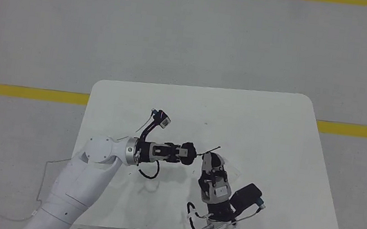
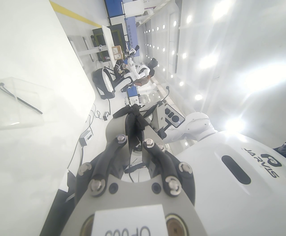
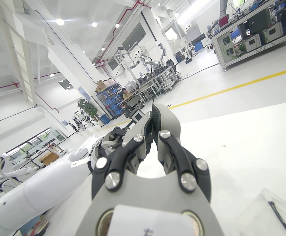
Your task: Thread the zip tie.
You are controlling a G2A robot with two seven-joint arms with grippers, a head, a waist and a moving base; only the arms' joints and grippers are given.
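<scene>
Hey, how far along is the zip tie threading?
Done: the zip tie is above the table, pinched in the shut right gripper, an end poking past it. In hand: the left gripper, also shut, apparently on the other end, meets it tip to tip. Left: no closed loop shows, so threading looks unfinished.

Zip tie (image 1: 210, 148) matt blk plastic; table (image 1: 272, 130) smooth matt white; tray (image 2: 26, 116) clear plastic.

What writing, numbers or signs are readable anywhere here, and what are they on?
Label at the base of the left gripper: cut by the picture's edge, not readable whole.
Label at the base of the right gripper: likewise cut off.
Blue boards in the room behind: too small.
</scene>
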